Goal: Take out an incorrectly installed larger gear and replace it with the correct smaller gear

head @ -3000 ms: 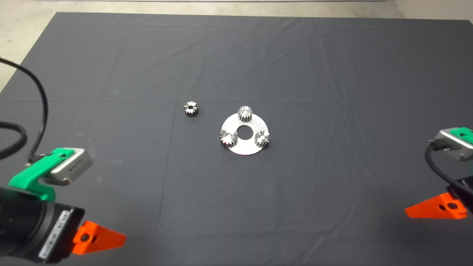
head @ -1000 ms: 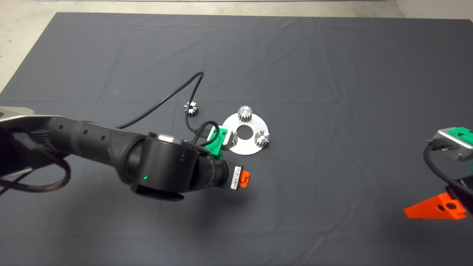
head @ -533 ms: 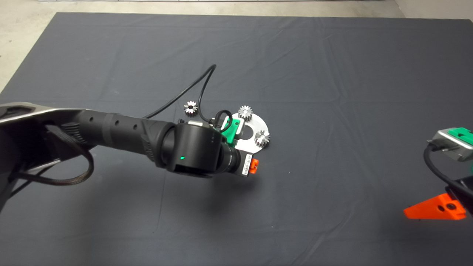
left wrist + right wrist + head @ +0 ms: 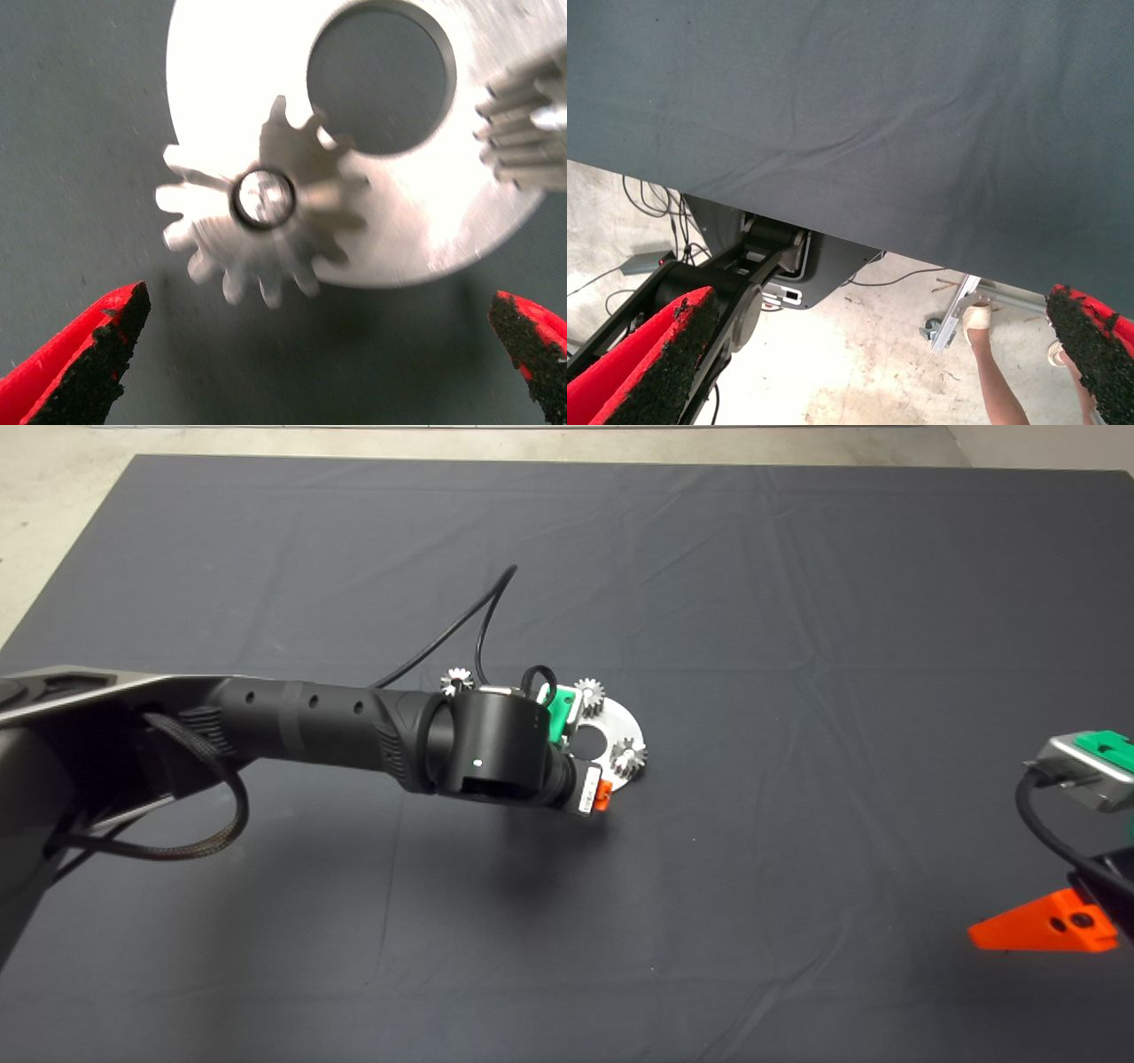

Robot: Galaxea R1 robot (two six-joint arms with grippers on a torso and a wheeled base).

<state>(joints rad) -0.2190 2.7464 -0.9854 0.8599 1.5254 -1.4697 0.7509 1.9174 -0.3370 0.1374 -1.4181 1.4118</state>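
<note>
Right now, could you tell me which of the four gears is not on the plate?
The smaller gear, lying alone on the mat just behind the left arm; the other gears sit on the round plate.

Head cam overhead; left wrist cam close over plate (image 4: 425, 221).

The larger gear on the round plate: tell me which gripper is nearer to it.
Left. The left gripper hangs open over the mat just in front of the larger gear on the round plate. The right gripper waits at the mat's right edge, far from it.
</note>
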